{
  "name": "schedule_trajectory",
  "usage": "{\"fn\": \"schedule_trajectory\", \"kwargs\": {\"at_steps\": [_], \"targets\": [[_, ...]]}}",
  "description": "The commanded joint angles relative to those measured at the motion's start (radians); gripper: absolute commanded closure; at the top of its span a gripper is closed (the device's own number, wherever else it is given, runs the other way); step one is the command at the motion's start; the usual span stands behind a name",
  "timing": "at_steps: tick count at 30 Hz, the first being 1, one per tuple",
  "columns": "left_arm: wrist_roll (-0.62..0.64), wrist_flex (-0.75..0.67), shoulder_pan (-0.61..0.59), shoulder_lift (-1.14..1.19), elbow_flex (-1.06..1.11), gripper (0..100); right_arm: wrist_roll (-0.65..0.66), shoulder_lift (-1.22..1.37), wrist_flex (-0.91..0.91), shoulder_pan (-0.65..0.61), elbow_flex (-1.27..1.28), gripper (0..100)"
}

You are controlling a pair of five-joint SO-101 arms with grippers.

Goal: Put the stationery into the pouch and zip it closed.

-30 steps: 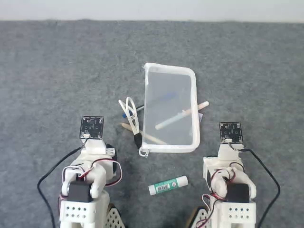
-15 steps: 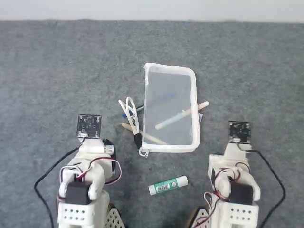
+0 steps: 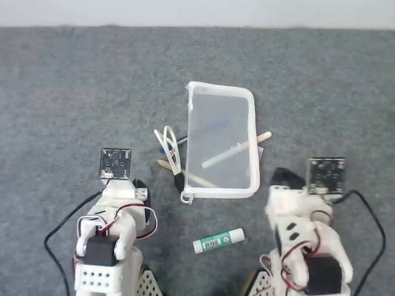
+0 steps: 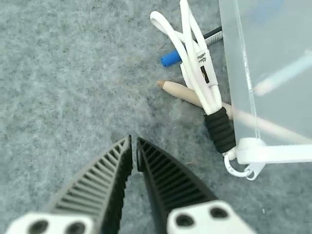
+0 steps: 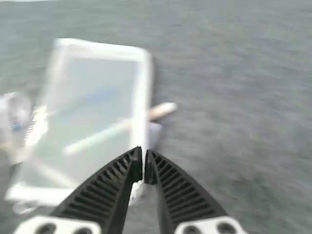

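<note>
The translucent, white-edged zip pouch (image 3: 210, 111) lies flat mid-surface, with a pale pink-tipped pen (image 3: 262, 137) and a wooden pencil (image 3: 165, 164) poking out at its sides. A white-and-green glue stick (image 3: 218, 240) lies near it, between the arms. The left gripper (image 4: 134, 141) and right gripper (image 5: 143, 152) hover with fingers together, holding nothing, over the grey felt surface (image 3: 74, 92).

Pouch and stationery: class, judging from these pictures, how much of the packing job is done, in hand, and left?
Done: nothing visible. The glue stick lies on the table apart from the pouch, and a pencil and a pen stick out past its edges. In hand: nothing; the left hand and right hand are shut and empty. Left: loading everything, then zipping.
</note>
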Motion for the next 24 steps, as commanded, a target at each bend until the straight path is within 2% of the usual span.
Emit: {"fn": "schedule_trajectory", "kwargs": {"at_steps": [1, 6, 9, 18, 24], "targets": [[-0.005, -0.006, -0.046, -0.023, -0.056, 99, -0.08, 0.082, -0.03, -0.15, -0.058, 99.3], [0.0, -0.074, -0.267, -0.023, -0.054, 99, -0.161, 0.286, -0.101, -0.277, -0.097, 99.3], [0.0, -0.115, -0.345, -0.023, -0.05, 99, -0.196, 0.429, -0.127, -0.331, -0.164, 99.3], [-0.003, -0.252, -0.345, -0.023, 0.053, 99, -0.267, 0.858, -0.166, -0.573, -0.272, 99.3], [-0.003, -0.25, -0.345, -0.023, 0.054, 99, -0.269, 1.119, -0.344, -0.604, -0.272, 99.3]]}}
